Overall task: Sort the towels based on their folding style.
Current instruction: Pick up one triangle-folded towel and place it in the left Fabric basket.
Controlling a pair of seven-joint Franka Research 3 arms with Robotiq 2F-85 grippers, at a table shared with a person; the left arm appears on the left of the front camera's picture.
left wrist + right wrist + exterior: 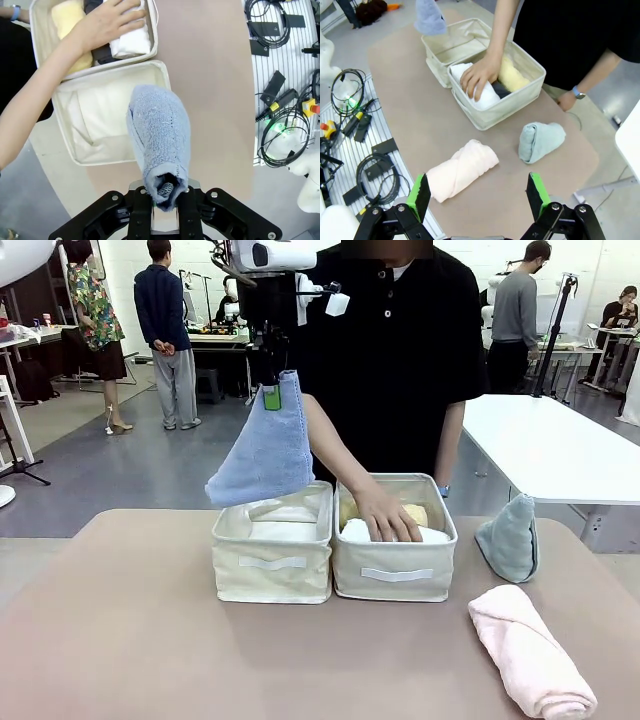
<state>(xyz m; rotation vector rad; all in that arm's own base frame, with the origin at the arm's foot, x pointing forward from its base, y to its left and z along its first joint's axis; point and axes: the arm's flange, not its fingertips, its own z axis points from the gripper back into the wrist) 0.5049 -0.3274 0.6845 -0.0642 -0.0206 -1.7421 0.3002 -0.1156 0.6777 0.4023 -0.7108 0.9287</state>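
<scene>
Towels sorted at shared tabletop [130, 640]
Left gripper [165, 197], jaws pinching the light blue cone towel [265, 445], holds it above the left bin [272, 565]; right gripper [479, 192] jaws spread, facing the pink roll [462, 170]; a person's hand [388, 520] rests in the right bin [395, 580].

Looped terry blue towel [160, 135], woven cream cloth bins [272, 565], matt smooth table [120, 640].

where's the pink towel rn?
In the front view the pink towel lies on the table at the robot's right, robot-side of the grey-green cone towel and right of the right-hand bin.
</scene>
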